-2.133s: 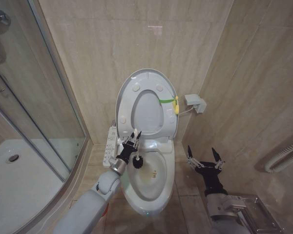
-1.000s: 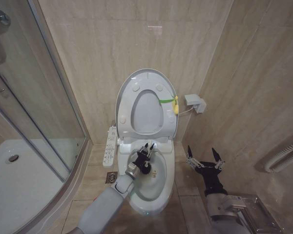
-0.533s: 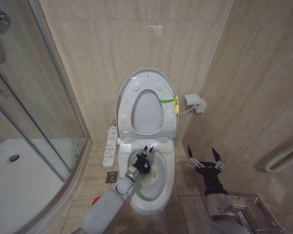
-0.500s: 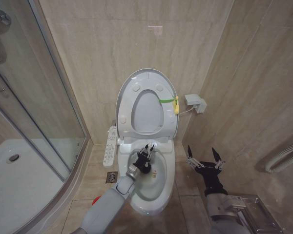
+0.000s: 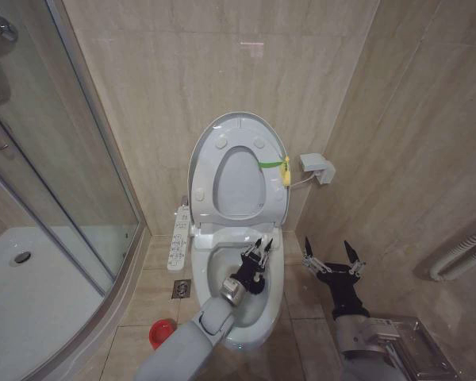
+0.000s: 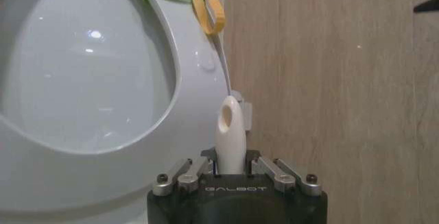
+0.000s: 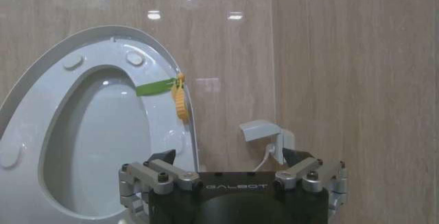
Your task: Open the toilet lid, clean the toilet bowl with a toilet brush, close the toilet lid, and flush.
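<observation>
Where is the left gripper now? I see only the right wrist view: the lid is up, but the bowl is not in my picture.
Observer: In the head view the left gripper is over the bowl, near its right rear rim.
Operator: Does it hold the brush?
Observer: Yes. The left wrist view shows it shut on the white handle of the brush, and the dark head points down into the bowl.
Operator: And where is the red cup?
Observer: The red cup stands on the floor, left of the bowl, apart from it.
</observation>
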Controlling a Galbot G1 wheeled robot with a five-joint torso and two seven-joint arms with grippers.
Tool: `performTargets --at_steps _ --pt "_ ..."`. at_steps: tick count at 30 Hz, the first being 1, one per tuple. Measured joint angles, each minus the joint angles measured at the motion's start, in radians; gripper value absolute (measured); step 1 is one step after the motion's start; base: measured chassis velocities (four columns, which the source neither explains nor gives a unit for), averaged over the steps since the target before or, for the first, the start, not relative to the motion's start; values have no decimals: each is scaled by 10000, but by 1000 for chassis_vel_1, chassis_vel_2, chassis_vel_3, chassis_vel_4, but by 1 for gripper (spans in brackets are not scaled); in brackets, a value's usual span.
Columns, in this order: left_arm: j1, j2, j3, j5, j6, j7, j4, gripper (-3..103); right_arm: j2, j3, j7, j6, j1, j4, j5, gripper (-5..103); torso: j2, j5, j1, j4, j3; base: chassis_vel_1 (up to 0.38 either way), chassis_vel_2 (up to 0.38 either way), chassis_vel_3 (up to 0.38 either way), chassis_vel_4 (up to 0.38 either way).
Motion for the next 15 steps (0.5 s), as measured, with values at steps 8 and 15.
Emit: performTargets --at_steps 8,15 --pt "-281 34 -391 20 -444 187 1382 25 0 0 0 0 0 0 0 100 0 -1 0 1 0 0 0 0 0" --pt "-941 -216 -748 44 -815 220 2552 25 0 0 -1 0 0 0 0 100 -1 0 1 0 1 0 0 0 0"
